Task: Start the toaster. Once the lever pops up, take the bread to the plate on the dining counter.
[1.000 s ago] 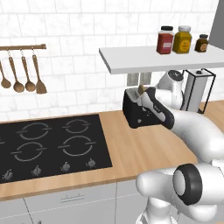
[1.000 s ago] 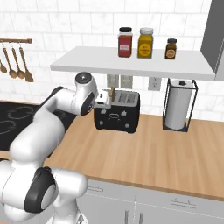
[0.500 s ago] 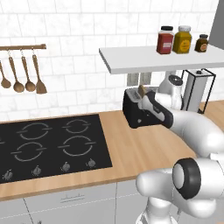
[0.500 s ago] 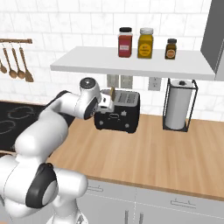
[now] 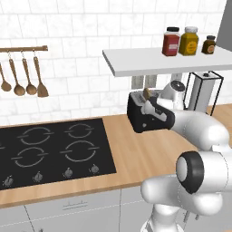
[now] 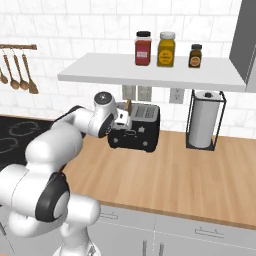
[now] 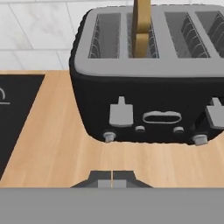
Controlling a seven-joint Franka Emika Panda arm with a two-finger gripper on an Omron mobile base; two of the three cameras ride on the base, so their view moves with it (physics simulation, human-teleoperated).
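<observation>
The black toaster with a silver slotted top stands on the wood worktop against the tiled wall, also visible as toaster and toaster. A brown bread slice stands upright in its second slot from the left, poking out as bread and bread. Two grey tabs sit on its front face: the left lever and a right one. My gripper is shut, empty, just in front of and above the left lever; gripper, gripper. The plate and dining counter are out of view.
A black hob lies left of the toaster. A paper towel stand is to its right. A white shelf with three jars hangs low above the toaster. Wooden utensils hang on a rail at far left.
My hand has sunk slightly in front of the toaster's face, staying shut. The toaster and bread have not moved.
</observation>
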